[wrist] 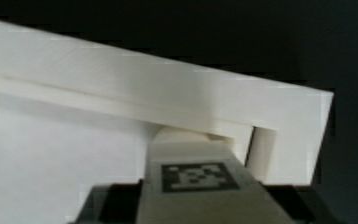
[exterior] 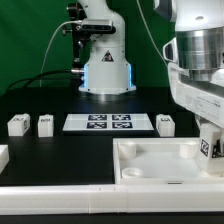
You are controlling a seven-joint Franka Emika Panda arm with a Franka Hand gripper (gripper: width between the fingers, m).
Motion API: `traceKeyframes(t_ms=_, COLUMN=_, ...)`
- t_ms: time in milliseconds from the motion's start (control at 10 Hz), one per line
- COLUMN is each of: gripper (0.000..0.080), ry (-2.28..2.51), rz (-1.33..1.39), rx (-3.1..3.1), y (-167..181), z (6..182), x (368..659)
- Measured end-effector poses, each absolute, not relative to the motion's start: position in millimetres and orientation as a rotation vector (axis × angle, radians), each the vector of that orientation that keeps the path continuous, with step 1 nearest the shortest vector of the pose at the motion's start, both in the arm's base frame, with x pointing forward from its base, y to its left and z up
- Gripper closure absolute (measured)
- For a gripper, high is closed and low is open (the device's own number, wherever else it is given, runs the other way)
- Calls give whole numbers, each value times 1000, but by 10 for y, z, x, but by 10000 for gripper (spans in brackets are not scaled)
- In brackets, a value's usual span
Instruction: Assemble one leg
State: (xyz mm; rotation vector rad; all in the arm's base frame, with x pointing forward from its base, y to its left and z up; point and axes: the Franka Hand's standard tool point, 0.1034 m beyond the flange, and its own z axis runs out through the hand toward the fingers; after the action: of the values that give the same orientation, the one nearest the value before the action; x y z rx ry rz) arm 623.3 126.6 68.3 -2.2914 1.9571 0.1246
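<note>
My gripper (exterior: pixel 210 150) is at the exterior view's right, shut on a white leg (exterior: pixel 208 146) with a black-and-white marker. It holds the leg at the near right corner of the large white tray-like piece (exterior: pixel 160 160). In the wrist view the leg (wrist: pixel 197 165) with its marker points into the corner recess of the tray piece (wrist: pixel 158 85), its tip close to or touching the inner corner. Black fingers (wrist: pixel 114 200) flank the leg on both sides. Three other legs (exterior: pixel 17 124) (exterior: pixel 45 123) (exterior: pixel 165 123) stand on the black table.
The marker board (exterior: pixel 108 122) lies flat at mid table, between the loose legs. The robot base (exterior: pixel 105 70) stands behind it. Another white part (exterior: pixel 3 156) shows at the exterior view's left edge.
</note>
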Motion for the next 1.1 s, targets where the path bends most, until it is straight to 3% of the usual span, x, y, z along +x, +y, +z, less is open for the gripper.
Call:
traceKeyframes(t_ms=300, gripper=503, ry=1958, rz=127, rx=-2290, y=1297, z=681, x=6225)
traceKeyframes(t_ms=400, gripper=323, ry=1950, rz=127, rx=-2297, y=1313, z=681, x=6222)
traceKeyframes(t_ms=500, gripper=209, ry=1942, rz=127, rx=-2304, y=1328, z=681, x=6219)
traceKeyframes(t_ms=700, gripper=162, ry=1839, rz=128, rx=-2388, y=1332, z=675, x=6204)
traceKeyframes(t_ms=1100, gripper=151, ry=1467, rz=92, rx=-2623, y=1264, z=652, x=6195)
